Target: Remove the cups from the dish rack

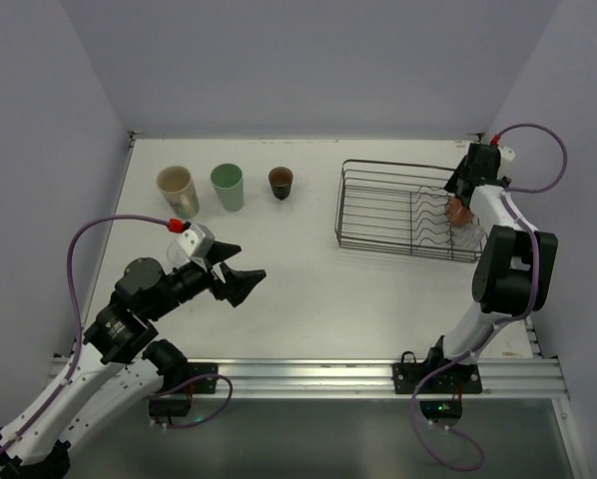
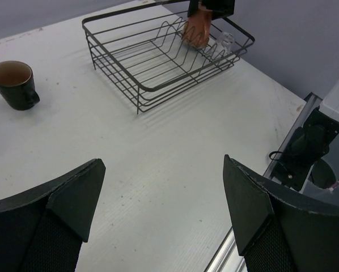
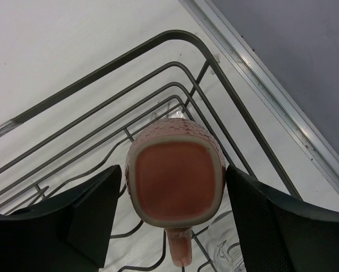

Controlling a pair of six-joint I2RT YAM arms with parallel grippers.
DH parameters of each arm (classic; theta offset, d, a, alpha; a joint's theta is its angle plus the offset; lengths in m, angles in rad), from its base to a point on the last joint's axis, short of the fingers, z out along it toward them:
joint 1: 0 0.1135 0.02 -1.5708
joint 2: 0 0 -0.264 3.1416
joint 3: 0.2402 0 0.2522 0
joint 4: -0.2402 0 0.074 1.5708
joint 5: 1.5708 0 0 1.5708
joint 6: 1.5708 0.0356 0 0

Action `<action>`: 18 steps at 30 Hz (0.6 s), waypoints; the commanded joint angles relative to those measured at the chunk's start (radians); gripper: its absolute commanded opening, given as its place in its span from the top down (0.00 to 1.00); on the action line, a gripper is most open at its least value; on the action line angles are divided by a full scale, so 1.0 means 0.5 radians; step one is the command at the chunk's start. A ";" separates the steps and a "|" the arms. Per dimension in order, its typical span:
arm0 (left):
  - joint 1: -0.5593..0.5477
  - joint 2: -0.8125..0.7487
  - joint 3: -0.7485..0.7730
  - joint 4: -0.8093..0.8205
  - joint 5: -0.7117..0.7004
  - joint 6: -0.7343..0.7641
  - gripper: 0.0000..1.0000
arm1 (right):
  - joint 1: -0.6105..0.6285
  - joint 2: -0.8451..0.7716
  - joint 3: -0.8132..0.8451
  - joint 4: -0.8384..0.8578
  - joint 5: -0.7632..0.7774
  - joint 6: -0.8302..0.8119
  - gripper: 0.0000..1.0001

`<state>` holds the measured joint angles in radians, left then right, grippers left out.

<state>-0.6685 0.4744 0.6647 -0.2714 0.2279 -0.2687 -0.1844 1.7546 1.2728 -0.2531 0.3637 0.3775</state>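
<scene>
pink cup (image 3: 175,184) in dish rack (image 1: 378,205), glass (image 3: 220,252) beside

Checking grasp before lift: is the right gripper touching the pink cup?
Not clearly yet. Right wrist view: the right gripper flanks both sides of the pink cup, still closing.

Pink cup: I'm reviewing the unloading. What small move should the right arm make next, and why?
Probably close the right pincer on the pink cup. In the wrist view it flanks the cup closely on both sides, contact unclear, and the cup sits in the rack.
</scene>
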 commanded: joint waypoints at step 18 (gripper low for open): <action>0.042 -0.004 0.014 0.006 -0.066 0.044 0.08 | -0.008 -0.370 0.044 0.212 0.018 -0.163 0.56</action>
<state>-0.6548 0.4747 0.6647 -0.2722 0.2047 -0.2684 -0.1883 1.7210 1.2747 -0.2638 0.3534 0.3183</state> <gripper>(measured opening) 0.915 0.702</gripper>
